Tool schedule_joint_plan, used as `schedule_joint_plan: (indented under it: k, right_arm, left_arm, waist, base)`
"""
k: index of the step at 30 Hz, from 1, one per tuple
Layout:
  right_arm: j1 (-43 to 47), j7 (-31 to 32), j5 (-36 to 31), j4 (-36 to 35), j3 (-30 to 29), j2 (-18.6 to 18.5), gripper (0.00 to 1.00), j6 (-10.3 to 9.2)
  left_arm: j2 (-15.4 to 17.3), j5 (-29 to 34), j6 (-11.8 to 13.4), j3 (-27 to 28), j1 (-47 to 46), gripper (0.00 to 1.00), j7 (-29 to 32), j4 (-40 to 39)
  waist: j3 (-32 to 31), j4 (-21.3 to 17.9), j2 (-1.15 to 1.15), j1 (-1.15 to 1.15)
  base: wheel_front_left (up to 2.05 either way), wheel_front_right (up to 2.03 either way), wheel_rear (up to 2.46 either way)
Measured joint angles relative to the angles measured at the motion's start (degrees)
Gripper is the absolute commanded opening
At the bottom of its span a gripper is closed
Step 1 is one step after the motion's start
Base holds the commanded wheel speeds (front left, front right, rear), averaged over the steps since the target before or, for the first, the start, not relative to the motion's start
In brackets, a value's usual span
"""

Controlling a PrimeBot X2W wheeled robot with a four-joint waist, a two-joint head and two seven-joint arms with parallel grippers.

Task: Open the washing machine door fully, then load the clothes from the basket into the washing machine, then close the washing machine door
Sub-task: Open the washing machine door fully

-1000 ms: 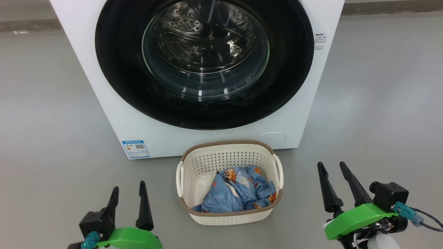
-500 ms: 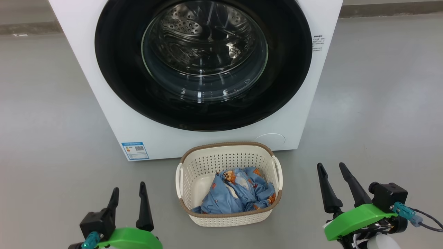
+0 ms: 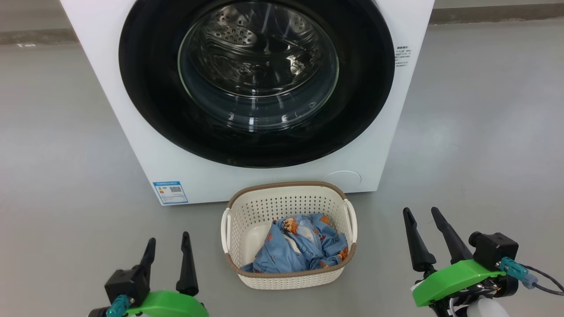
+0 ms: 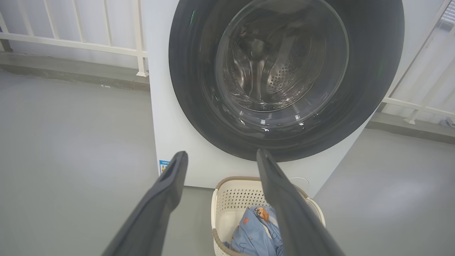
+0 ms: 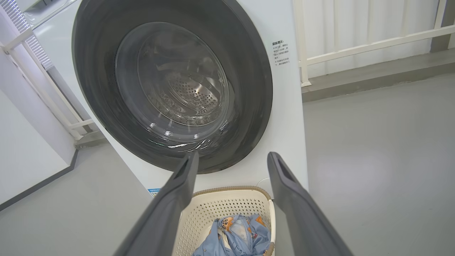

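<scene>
Door (image 3: 145,88) glossy black, shut, blue cartoon-print clothes (image 3: 299,251) in basket (image 3: 286,186), both jaws spread, empty

Left gripper (image 3: 168,237), right gripper (image 3: 419,210): black tapered fingers (image 3: 187,264), bright green housings (image 3: 454,275), teal plugs (image 3: 513,267); dark cable (image 3: 547,274) off right one, maybe white forearm (image 3: 484,309).

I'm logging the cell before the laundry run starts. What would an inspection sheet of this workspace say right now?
Surface: smooth grey floor.
Job's things: washing machine door shut on the washing machine; basket upright on the floor in front of it; clothes bunched inside the basket.
Clutter: nothing seen.
Grippers: left gripper and right gripper both open and empty, one on each side of the basket, touching nothing.
Cables: dark cable leaves the right wrist from a teal plug.
Surroundings: white railing behind the machine; blue label and round cap low on its front.
</scene>
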Motion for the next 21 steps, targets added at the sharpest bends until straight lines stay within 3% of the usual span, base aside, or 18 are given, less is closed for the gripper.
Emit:
schedule_joint_plan:
  k: [12, 21]
  right_arm:
    - [0.0, 0.0, 0.0, 0.07, 0.07, -0.08, 1.0, 0.0]
    - [0.0, 0.0, 0.0, 0.13, 0.05, -0.07, 1.0, 0.0]
  left_arm:
    - [0.09, -0.05, -0.1, -0.18, 0.01, 1.0, -0.01, -0.18]
    - [0.1, -0.03, -0.15, -0.19, 0.01, 1.0, 0.0, -0.2]
  waist:
    - [-0.03, 0.2, 0.0, 0.0]
    - [0.14, 0.12, 0.0, 0.0]
  base:
    - [0.44, 0.24, -0.68]
    - [1.18, 0.67, -1.85]
